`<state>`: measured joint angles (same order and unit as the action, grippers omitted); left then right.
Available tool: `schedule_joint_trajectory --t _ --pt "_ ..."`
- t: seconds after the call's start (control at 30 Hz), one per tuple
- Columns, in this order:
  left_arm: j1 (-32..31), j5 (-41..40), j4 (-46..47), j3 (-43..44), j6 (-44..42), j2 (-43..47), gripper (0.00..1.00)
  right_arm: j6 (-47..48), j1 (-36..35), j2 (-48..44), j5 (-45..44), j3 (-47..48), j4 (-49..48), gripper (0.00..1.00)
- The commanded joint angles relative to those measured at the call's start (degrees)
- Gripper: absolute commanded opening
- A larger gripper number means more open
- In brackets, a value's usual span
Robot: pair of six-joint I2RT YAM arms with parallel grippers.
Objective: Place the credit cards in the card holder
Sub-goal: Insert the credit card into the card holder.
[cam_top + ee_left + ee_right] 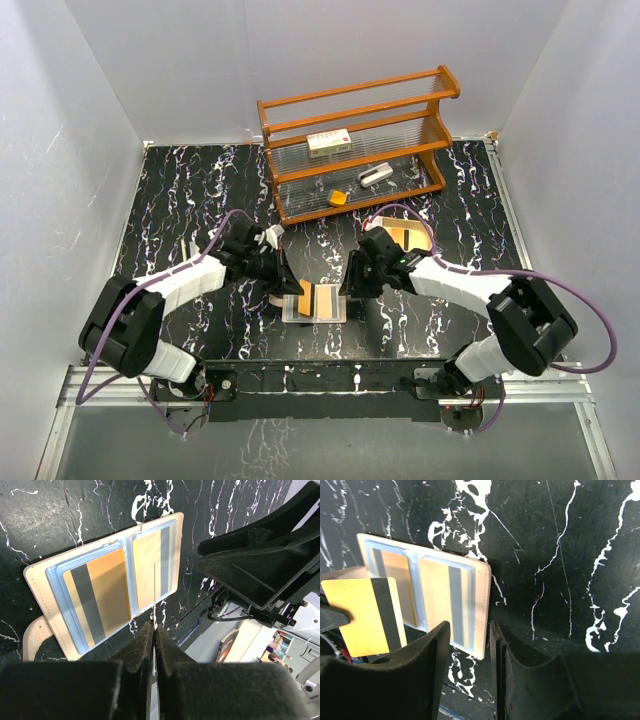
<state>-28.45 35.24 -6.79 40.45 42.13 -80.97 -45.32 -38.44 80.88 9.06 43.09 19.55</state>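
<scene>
The card holder (pixel 480 610) lies open with 2 cards (pixel 100 592) pocketed, while the left gripper (pixel 154 627), pinched on another credit card (pixel 362 615), readies it for insertion; the right gripper (pixel 469 630) stands parted, empty.

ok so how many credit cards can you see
4: an orange card and a paler card in the wallet pockets, a yellow card pinched by the left gripper, and one in the tray. Others may hide behind.

The bench (pixel 200 200) is black marble-look with white veins. A card holder (pixel 481 605) lies open and flat on it, near the middle of its near edge. A wooden rack (pixel 447 84) stands at the far side, and what seems an oval tray (pixel 412 236) lies between them, partly hidden.
</scene>
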Motion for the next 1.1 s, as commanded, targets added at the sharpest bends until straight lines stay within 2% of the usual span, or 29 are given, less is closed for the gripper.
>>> schedule_joint_trajectory --t 0.0,0.57,1.07 --pt "0.08 3.94 3.63 -0.86 -1.10 -1.37 0.00 2.75 -0.85 2.41 -1.64 2.61 -1.86 0.34" --pt "0.41 2.83 5.45 -3.58 -3.72 -4.96 0.00 6.56 -3.60 9.58 -4.61 4.13 -2.74 0.17" --pt "0.50 -0.15 7.54 -6.01 -2.80 -6.22 0.00 5.88 -4.87 9.60 -4.84 3.28 -3.12 0.14"
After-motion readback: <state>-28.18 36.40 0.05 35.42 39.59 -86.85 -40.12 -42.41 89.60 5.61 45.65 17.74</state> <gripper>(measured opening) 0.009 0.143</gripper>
